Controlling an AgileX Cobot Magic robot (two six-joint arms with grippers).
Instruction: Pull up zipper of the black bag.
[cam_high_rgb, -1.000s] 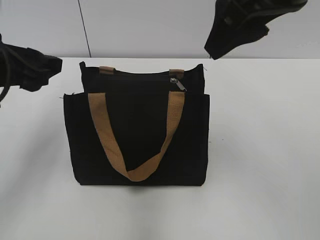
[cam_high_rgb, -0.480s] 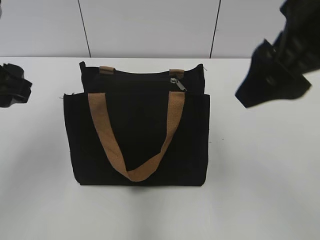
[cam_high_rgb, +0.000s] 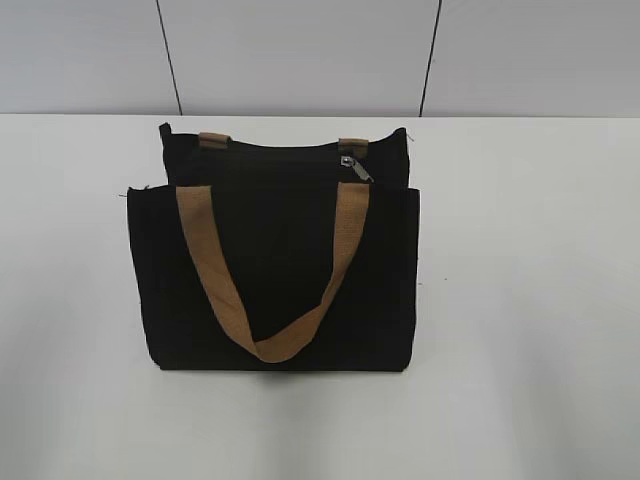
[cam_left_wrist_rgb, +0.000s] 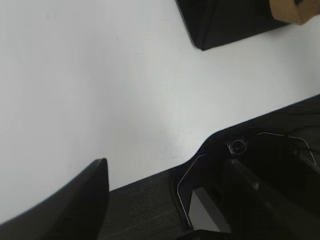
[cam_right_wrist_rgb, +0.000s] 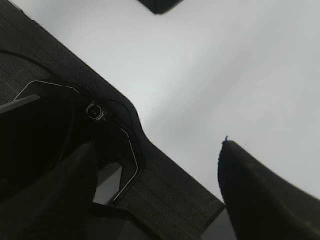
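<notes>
The black bag (cam_high_rgb: 280, 280) lies flat on the white table in the exterior view, with its tan handles (cam_high_rgb: 210, 260) draped over the front pocket panel. The zipper (cam_high_rgb: 352, 167), a small silvery slider with a pull tab, sits at the right end of the top zip track. Neither gripper shows in the exterior view. In the left wrist view my left gripper (cam_left_wrist_rgb: 167, 167) is open and empty over bare table, with a corner of the bag (cam_left_wrist_rgb: 225, 22) far off. In the right wrist view my right gripper (cam_right_wrist_rgb: 156, 146) is open and empty, with a bag corner (cam_right_wrist_rgb: 160, 5) at the top edge.
The white table (cam_high_rgb: 530, 300) extends on all sides of the bag. A pale panelled wall (cam_high_rgb: 300, 50) stands behind the table's far edge.
Both arms have drawn out of the exterior view, the left one off to the left and the right one off to the right. The bag and zipper have not moved.
</notes>
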